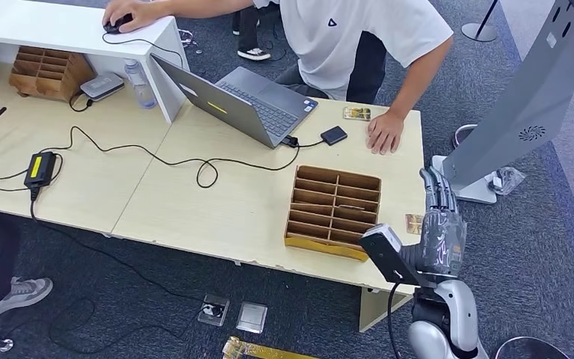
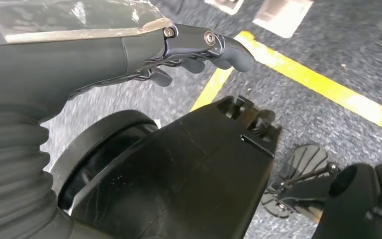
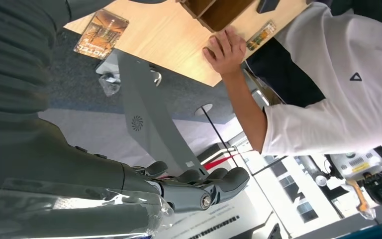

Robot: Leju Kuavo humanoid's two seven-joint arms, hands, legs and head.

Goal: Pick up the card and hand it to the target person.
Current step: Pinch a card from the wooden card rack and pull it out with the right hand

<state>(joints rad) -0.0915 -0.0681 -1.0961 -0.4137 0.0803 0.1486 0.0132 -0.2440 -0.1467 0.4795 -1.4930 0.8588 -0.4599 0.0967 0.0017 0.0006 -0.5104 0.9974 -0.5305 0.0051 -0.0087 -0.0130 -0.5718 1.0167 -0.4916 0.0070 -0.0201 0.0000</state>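
The card (image 1: 414, 223) lies flat on the bench (image 1: 224, 202) at its near right corner, just right of the wooden divider tray (image 1: 334, 211) and partly hidden behind the right hand (image 1: 441, 224) in the head view; in the right wrist view the same card (image 3: 101, 34) shows at the bench edge with nothing touching it. The right hand is raised beside this corner with its fingers (image 1: 436, 187) held straight and close together, and it holds nothing; I judge that it is placed there to come over the card from the side. The person (image 1: 359, 37) sits at the far side of the bench and leans on it, one hand (image 1: 383, 133) flat near the far right corner and the other on a mouse (image 1: 117, 25) far left, so the person is probably waiting. A second small card (image 1: 356, 114) lies next to that flat hand. The left hand (image 2: 199, 47) hangs low above the floor, fingers lightly curled and empty.
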